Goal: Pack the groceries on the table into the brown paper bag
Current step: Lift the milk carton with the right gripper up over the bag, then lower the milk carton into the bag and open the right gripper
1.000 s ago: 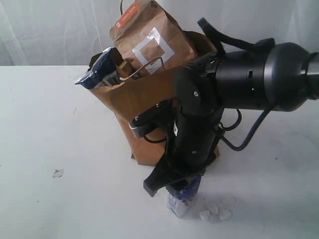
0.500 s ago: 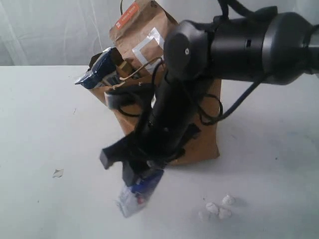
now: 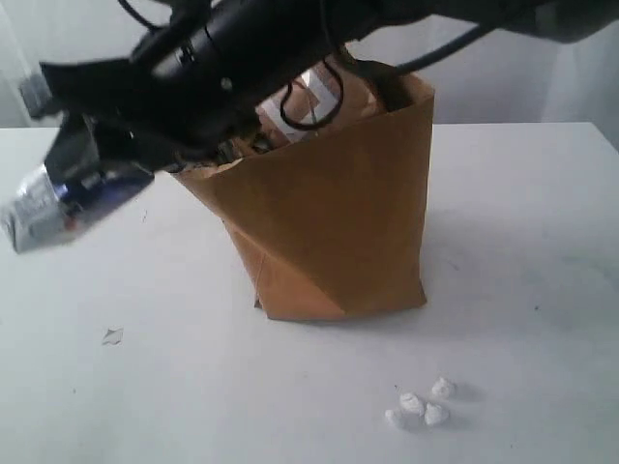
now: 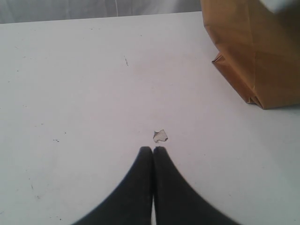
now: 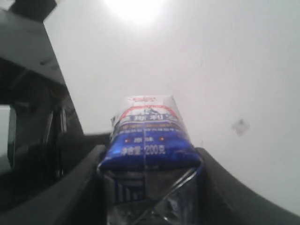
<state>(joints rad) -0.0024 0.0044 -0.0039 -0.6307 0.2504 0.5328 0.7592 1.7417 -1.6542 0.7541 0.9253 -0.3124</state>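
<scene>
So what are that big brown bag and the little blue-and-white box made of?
The brown paper bag looks like matte kraft paper: sharp creases, folded base. The small blue-white carton is probably coated paperboard, with a slight sheen, printed panels and a folded end; any lining cannot be told.

You have the brown paper bag (image 3: 338, 222) standing upright near the middle of the white table (image 3: 522, 242), creased and folded in at its lower left corner. Its mouth is open, and the kraft pouch (image 3: 324, 89) with a white square mark pokes out of the top, mostly hidden. Your small blue-white carton (image 3: 68, 193) is off the table, in the air left of the bag, tilted and blurred, clamped between the jaws of the right gripper (image 5: 150, 164) with its blue printed face and red-and-white lettering toward the wrist camera.
</scene>
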